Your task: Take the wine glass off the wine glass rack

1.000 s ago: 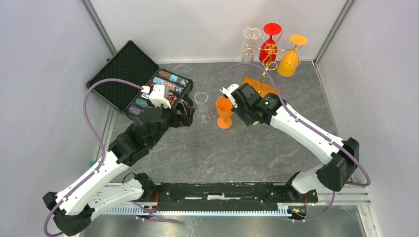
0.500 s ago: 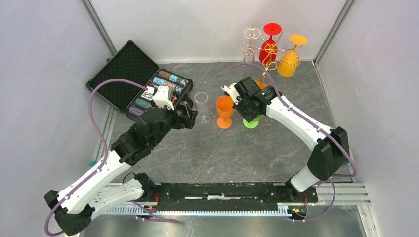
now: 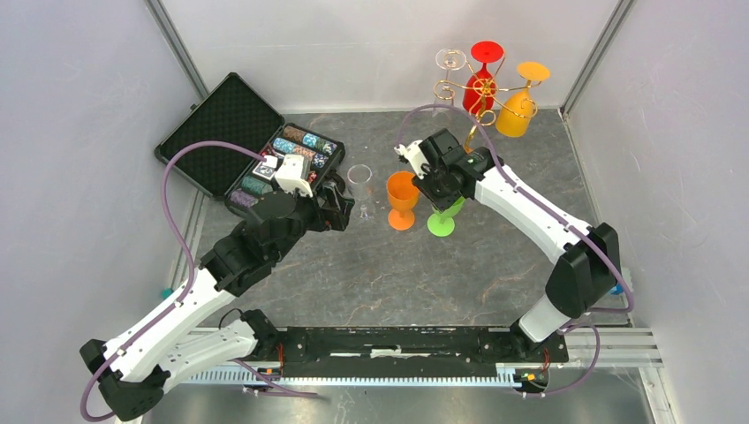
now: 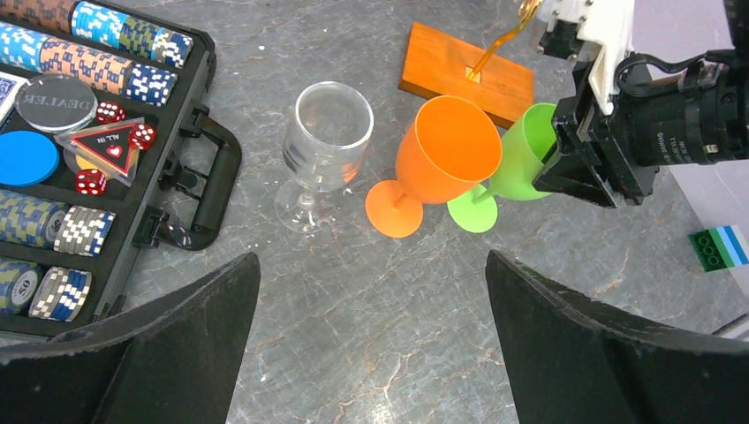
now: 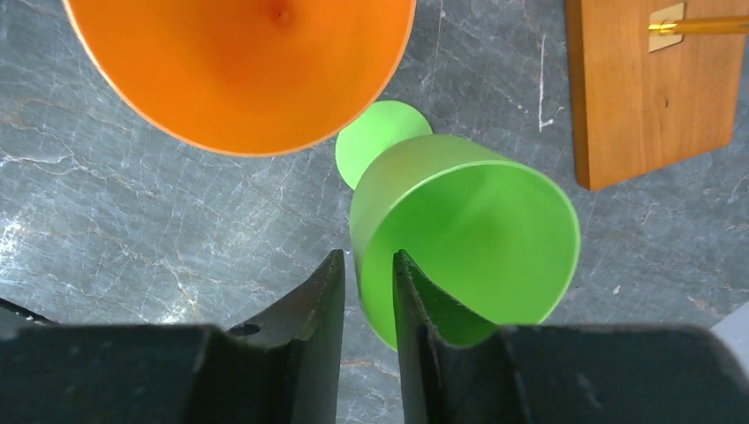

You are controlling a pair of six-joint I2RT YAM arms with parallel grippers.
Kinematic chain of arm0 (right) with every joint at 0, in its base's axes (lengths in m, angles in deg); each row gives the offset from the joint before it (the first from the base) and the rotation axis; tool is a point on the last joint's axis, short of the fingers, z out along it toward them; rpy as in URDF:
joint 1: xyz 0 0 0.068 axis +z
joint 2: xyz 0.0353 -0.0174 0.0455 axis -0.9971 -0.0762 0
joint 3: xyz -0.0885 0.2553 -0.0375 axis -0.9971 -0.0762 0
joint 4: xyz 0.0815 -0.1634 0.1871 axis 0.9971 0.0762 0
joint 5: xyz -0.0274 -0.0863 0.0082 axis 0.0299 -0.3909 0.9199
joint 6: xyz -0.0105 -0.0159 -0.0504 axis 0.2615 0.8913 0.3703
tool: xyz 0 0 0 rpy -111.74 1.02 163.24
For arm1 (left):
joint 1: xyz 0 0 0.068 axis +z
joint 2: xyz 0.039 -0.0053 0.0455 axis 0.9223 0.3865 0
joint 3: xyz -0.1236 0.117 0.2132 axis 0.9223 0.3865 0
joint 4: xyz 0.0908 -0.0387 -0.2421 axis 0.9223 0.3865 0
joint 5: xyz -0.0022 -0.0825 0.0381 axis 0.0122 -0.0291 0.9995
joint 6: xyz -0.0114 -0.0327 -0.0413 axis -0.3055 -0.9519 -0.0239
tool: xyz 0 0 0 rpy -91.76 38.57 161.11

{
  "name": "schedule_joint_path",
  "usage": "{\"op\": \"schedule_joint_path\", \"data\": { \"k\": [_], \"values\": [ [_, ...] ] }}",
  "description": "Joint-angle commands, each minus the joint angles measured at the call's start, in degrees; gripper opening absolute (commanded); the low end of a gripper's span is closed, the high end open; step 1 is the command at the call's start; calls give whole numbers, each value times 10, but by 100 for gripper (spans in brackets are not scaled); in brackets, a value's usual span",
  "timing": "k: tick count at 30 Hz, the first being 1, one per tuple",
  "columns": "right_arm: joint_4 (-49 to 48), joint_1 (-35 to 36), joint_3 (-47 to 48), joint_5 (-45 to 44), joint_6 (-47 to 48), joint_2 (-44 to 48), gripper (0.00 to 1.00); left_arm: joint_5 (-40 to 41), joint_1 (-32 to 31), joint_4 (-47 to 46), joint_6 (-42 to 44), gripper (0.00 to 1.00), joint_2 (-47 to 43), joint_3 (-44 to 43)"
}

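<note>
While the right pincer (image 5: 368,258) is nearly closed on the rim of the green wine glass (image 5: 468,238), one finger inside the bowl and one outside, the glass is off the wine glass rack (image 3: 468,88) and low over the bench (image 4: 353,336), tilted, its foot beside the foot of an orange wine glass (image 4: 446,150). Whether the green foot rests flat I cannot tell. The rack's wooden base (image 4: 464,71) lies just behind both glasses. On its gold arms hang a red wine glass (image 3: 481,84) and a yellow wine glass (image 3: 517,110), both upside down. A clear wine glass (image 4: 329,132) stands upright left of the orange one, next to an open poker chip case (image 3: 265,150). The left pincer (image 4: 371,258) is spread wide and holds nothing, hovering near the clear glass
</note>
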Motion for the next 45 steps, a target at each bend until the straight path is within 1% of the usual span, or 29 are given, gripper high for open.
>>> {"op": "schedule_joint_path", "data": {
  "k": [1, 5, 8, 16, 19, 20, 22, 23, 28, 30, 32, 35, 37, 39, 40, 42, 45],
  "values": [
    [-15, -1, 41, 0, 0, 2, 34, -6, 0, -22, 10, 100, -2, -4],
    [-11, -1, 63, -4, -5, 15, 38, -4, 0, -21, 11, 100, -5, -5],
    [-11, -1, 84, 16, -2, 35, 41, -4, 0, -19, 11, 100, -6, -7],
    [-85, -12, 81, 134, 15, 152, 61, 4, 0, -20, 9, 100, -9, -6],
    [-148, -26, 72, 152, 4, 206, 75, 4, 0, -22, 9, 100, -8, -7],
    [-168, -36, 70, 152, -2, 223, 78, 4, 0, -21, 9, 100, -7, -8],
    [-212, -60, 68, 128, -22, 247, 85, 3, 0, -21, 9, 100, -6, -10],
    [-227, -72, 70, 105, -31, 251, 87, 2, 0, -22, 9, 100, -6, -10],
    [-247, -148, 145, 0, -76, 221, 88, -4, 0, -25, 7, 100, -4, -10],
    [-245, -187, 176, -34, -122, 203, 88, -4, 0, -25, 6, 100, -4, -10],
    [-249, -244, 189, -34, -162, 190, 88, -4, 0, -25, 5, 100, -4, -9],
    [-272, -337, 180, 43, -225, 168, 88, -7, 0, -29, 2, 100, -4, -6],
    [-285, -400, 175, 111, -267, 147, 88, -10, 0, -29, 1, 100, -4, -5],
    [-317, -459, 149, 188, -324, 133, 87, -10, 0, -29, 1, 100, -4, -4],
    [-344, -481, 128, 225, -352, 131, 87, -10, 0, -29, 1, 100, -4, -3],
    [-436, -526, 62, 298, -420, 137, 87, -11, 0, -29, 0, 100, -4, -3],
    [-555, -560, -8, 357, -524, 138, 87, -11, 0, -30, -2, 100, -3, -2]
  ]
}}
